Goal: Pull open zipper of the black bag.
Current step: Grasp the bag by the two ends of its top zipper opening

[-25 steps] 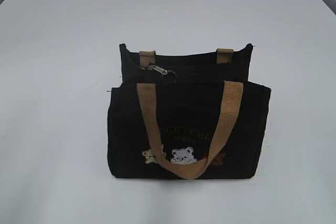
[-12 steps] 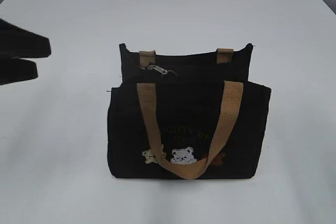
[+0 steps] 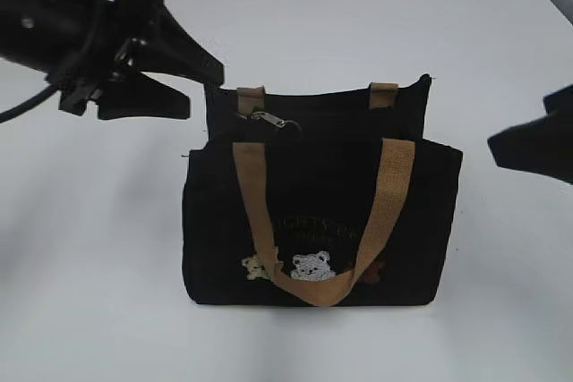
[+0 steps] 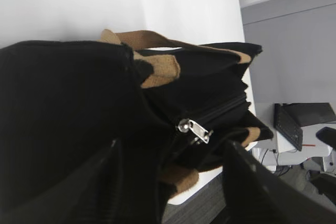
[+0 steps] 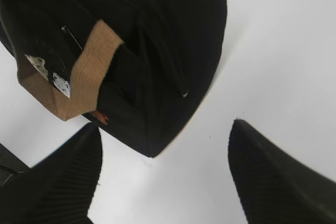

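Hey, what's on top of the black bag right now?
On the black bag lies the closed zipper, its silver pull tab near the left end, between tan handles. The bag's inside is hidden, since the zip is shut.

Black bag (image 3: 322, 212) upright mid-table (image 3: 98, 310). Zipper (image 3: 273, 120) pull on top, toward bag's left end, behind front handle (image 3: 318, 212). Left gripper (image 3: 192, 87) just beside upper-left corner; right gripper (image 3: 501, 145) off right side, apart.

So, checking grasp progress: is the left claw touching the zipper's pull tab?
Apart. The left wrist view shows the pull tab lying free between the open left claw fingers, gaps on both sides.
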